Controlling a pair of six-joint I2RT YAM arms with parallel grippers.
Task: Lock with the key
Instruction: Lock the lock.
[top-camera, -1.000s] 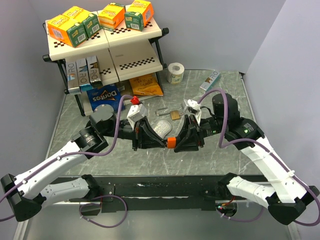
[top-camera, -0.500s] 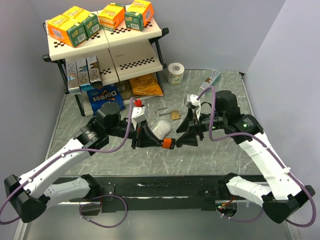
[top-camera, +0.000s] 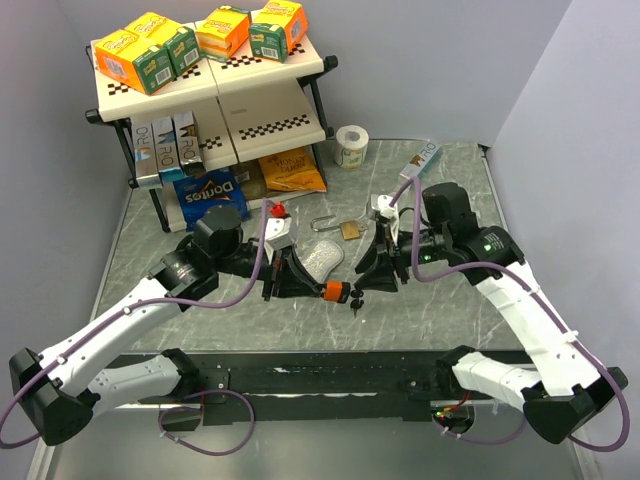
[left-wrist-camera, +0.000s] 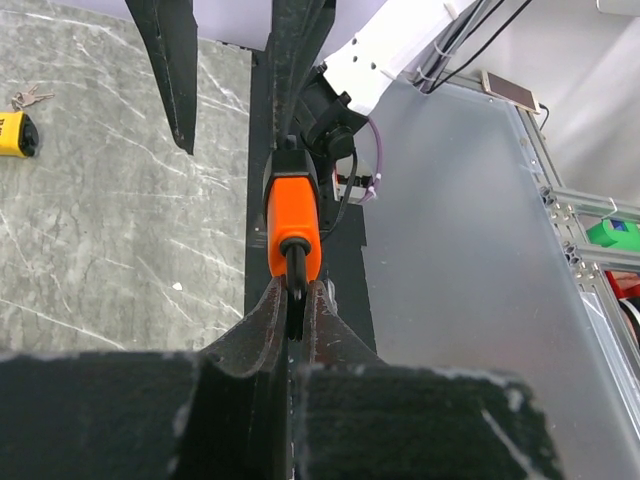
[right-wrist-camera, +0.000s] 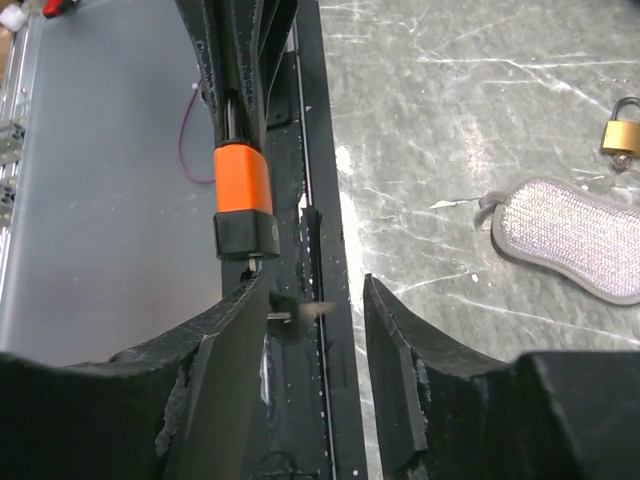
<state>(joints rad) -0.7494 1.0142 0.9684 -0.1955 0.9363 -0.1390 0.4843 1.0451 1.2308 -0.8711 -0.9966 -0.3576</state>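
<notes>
Left pincer (left-wrist-camera: 293, 300) was clamped hard on the steel loop of the orange padlock (left-wrist-camera: 293, 225), and it held that lock out in the air above the near edge of the tabletop (top-camera: 400, 320). The lock's black base pointed away from the pincer, straight toward the other arm. Just beyond the fingers (top-camera: 300, 275), on the stone, lay a silver mesh pad (top-camera: 322, 257), flat and well clear of the grip.

Right below the orange padlock's base, a small key (right-wrist-camera: 283, 312) showed up, blurred in the right wrist view and only a dark speck from above (top-camera: 357, 302). It sat close to the inner face of one finger; whether they touched could not be told.

Right pincer (right-wrist-camera: 312, 295) faced the lock head-on with its jaws about half open, and nothing was pinched between them. The lock's base hung just in front of the gap, apart from both tips.

Further back, right of the mesh pad, a brass padlock (top-camera: 350, 229) rested on the tabletop with its loop swung open.
</notes>
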